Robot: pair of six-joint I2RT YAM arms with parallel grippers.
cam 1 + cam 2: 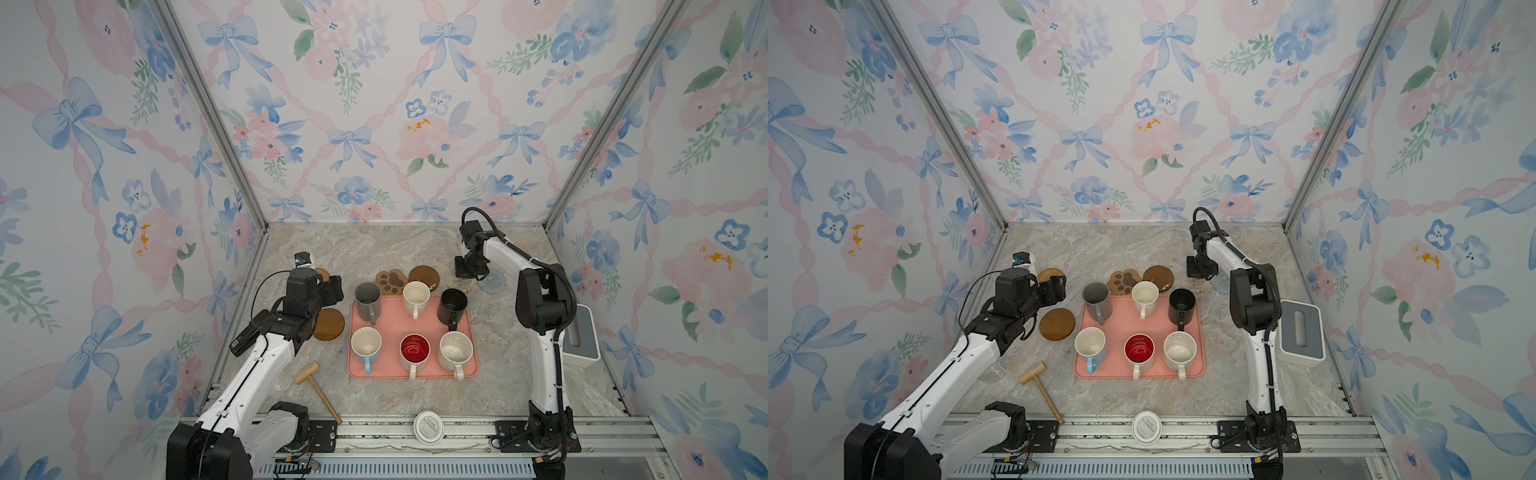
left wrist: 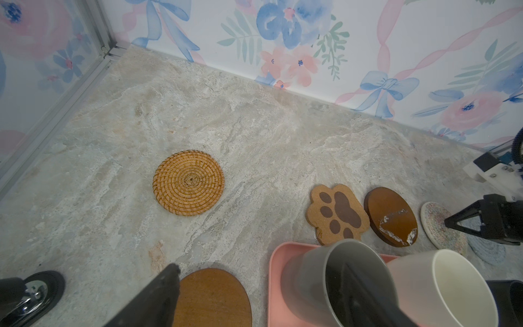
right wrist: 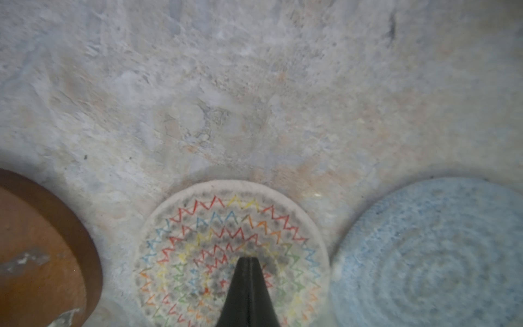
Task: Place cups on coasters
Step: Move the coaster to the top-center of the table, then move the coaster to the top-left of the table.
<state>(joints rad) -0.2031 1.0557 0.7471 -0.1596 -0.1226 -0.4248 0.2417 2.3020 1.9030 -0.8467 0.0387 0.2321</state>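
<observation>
1. Here, all six cups stand upright on the tray (image 1: 390, 374). The grey cup (image 1: 368, 301), cream cup (image 1: 416, 297) and black cup (image 1: 454, 305) are in the far row. The blue cup (image 1: 365, 347), red cup (image 1: 414, 351) and speckled cup (image 1: 456, 351) are in the near row.
2. The coasters lie bare on the table (image 1: 415, 249). The paw mat (image 1: 390, 282), far round (image 1: 424, 277), cream mat (image 3: 235, 226) and blue mat (image 3: 430, 249) run in a row behind the tray. The rattan mat (image 2: 188, 182) lies farther left, and the near round (image 1: 330, 326) is just beside the tray.
3. Your left gripper (image 1: 332, 291) has its jaws spread wide and pinches nothing. It is just beside the grey cup; whether it touches it, you cannot tell.
4. Your right gripper (image 3: 249, 259) has its fingers pressed together and empty, tip over the cream mat. You cannot tell whether it touches.
5. A mallet (image 1: 318, 388) lies near the front, and a lid (image 1: 428, 428) sits on the rail.
</observation>
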